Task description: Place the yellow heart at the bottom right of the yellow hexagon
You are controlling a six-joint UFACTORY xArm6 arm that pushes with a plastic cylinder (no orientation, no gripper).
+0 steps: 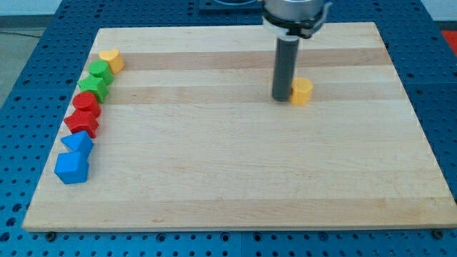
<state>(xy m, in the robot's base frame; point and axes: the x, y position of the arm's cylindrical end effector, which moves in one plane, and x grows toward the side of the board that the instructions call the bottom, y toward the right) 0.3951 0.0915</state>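
step: our tip (282, 98) touches the yellow hexagon's (302, 91) left | no fingers | next: fetch far-left yellow heart (111, 60)

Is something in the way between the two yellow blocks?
No block is. Only my tip stands between them, close beside the right yellow block; the left yellow block lies far off.
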